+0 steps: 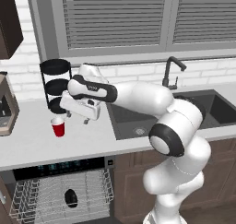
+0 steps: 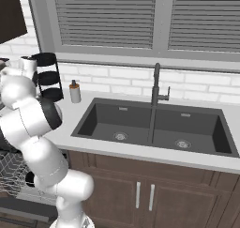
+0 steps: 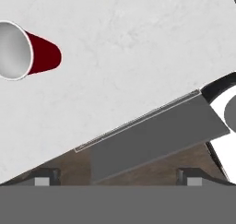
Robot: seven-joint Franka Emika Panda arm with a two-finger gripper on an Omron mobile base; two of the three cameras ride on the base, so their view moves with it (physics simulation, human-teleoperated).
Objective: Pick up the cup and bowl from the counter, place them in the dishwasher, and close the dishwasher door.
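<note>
Left base view shows the gripper (image 1: 85, 120) with jaws wide open and empty, hanging over the light grey counter (image 1: 32, 144). The small red plastic cup (image 1: 58, 126) stands upright just beside the jaws, likely waiting to be grabbed. The small black bowl (image 1: 70, 197) already sits below in the dishwasher's white wire rack (image 1: 32, 197).

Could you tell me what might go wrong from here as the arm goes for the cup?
The open pincer hovers right of the upright cup, off-centre in the hand view; a sideways approach could tip the light cup over. The dishwasher rack, already holding the bowl, juts out below the counter, so a dropped cup could miss it.
</note>
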